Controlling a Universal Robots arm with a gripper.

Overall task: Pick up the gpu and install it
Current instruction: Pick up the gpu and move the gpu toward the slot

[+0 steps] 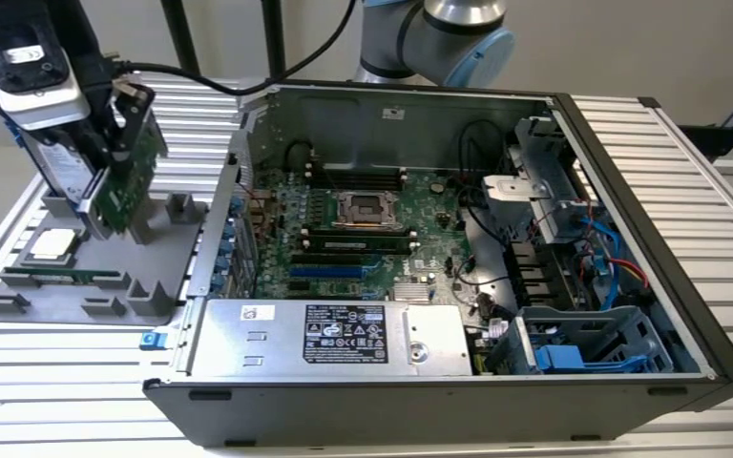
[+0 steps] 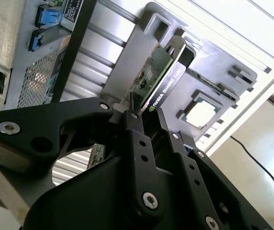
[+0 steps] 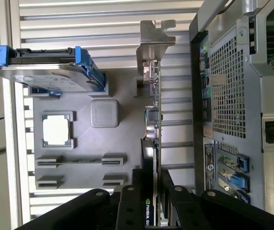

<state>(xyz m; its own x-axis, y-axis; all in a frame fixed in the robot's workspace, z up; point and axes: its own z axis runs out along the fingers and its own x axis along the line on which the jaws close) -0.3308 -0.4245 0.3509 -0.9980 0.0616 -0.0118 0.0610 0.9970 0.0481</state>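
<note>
gpu (image 1: 131,181): stands on edge at the exterior view's far left, over the grey holder (image 1: 35,298) and outside the computer case (image 1: 380,405). Its silver bracket points away from the fingers in the first wrist view.
Gripper (image 3: 149,194): clamped on the gpu, one finger on the green face and one on the black shroud side.
Step in hand: the pick-up. Whether the card's lower edge has left the holder I cannot tell. It is not yet installed.
What it calls for: by my judgement, a firm grip and a card kept upright, since the holder's posts and the case wall are just beside it.
Count on the holder: one gpu, one hard drive (image 3: 45,72) with blue rails, one processor chip (image 1: 51,245), one memory stick (image 1: 80,277).
Around: one open case to the exterior view's right, one arm.
</note>
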